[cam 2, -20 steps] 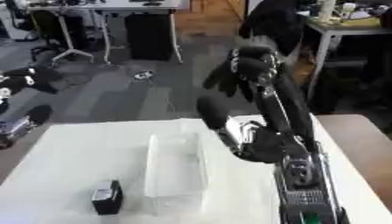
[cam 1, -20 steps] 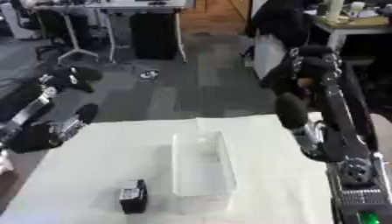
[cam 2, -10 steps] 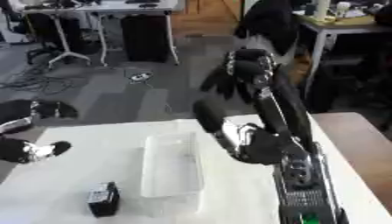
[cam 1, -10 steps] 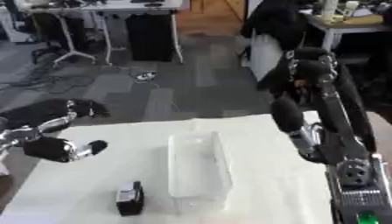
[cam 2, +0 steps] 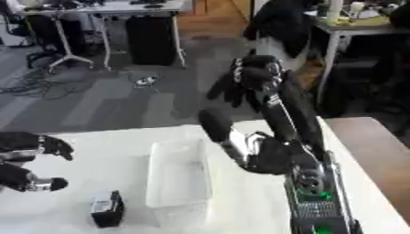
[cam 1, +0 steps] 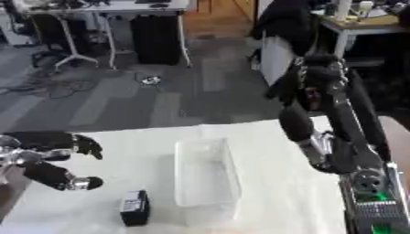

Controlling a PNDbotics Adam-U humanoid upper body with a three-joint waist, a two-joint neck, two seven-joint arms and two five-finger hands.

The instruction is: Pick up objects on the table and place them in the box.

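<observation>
A small black object (cam 1: 134,208) with a pale label lies on the white table, just left of the clear plastic box (cam 1: 206,179). My left hand (cam 1: 50,157) hovers over the table's left side, above and left of the black object, fingers and thumb spread apart with nothing between them. My right hand (cam 1: 314,83) is raised high above the table's far right edge, fingers hanging relaxed and empty. The box looks empty.
The white table (cam 1: 272,210) runs to its far edge near the box's back. Beyond it are grey floor, white desks (cam 1: 152,36) and a chair base (cam 1: 68,59). My right arm (cam 1: 344,151) stands along the table's right side.
My left hand has come down and in over the table's left side, closer to the black object. The right arm holds its raised pose. The camera has tilted slightly.
</observation>
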